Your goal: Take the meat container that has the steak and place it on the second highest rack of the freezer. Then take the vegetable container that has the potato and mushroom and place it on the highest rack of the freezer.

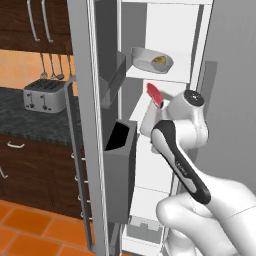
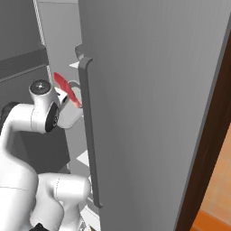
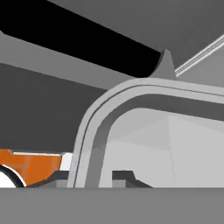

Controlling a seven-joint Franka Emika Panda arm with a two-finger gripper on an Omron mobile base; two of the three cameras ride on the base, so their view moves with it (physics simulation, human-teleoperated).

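The freezer (image 1: pixel 165 30) stands open, showing its white inside. The vegetable container (image 1: pixel 150 59), a shallow light-grey bowl with the potato (image 1: pixel 160 60) in it, sits on the highest rack (image 1: pixel 150 75). One level down, at the second highest rack (image 1: pixel 142 102), the red steak (image 1: pixel 154 95) sticks up at a slant just above my wrist. The steak (image 2: pixel 66 89) leans out of the meat container (image 2: pixel 76 95). In the hand view my gripper (image 3: pixel 89 179) straddles the meat container's rounded rim (image 3: pixel 98 127), a dark fingertip (image 3: pixel 127 177) on either side. Whether the fingers press the wall is unclear.
The freezer door (image 1: pixel 85 125) swings out at the left with dark bins (image 1: pixel 120 150) close beside my arm. A tall grey panel with a long handle (image 2: pixel 88 135) hems the arm in on the right. A toaster (image 1: pixel 44 95) sits on the dark counter. A drawer (image 1: pixel 145 230) lies low inside.
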